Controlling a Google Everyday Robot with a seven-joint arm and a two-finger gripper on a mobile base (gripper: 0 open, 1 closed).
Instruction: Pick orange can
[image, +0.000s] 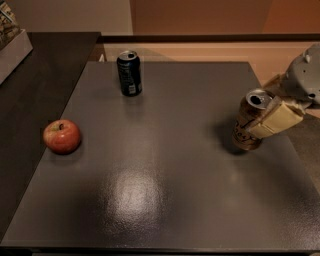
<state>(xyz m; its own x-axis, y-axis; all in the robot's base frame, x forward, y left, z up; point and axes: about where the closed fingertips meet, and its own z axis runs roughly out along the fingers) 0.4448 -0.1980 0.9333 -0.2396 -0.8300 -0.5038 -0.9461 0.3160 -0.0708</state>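
Note:
The orange can, brownish-orange with dark lettering and a silver top, is at the right side of the grey table. It leans to the right and looks raised a little off the surface, with its shadow beneath it. My gripper reaches in from the right edge and is shut on the can. One tan finger lies across the can's front side. The other finger is mostly hidden behind the can.
A dark blue can stands upright at the far middle-left of the table. A red apple lies near the left edge. A dark counter adjoins on the left, with a white box on it.

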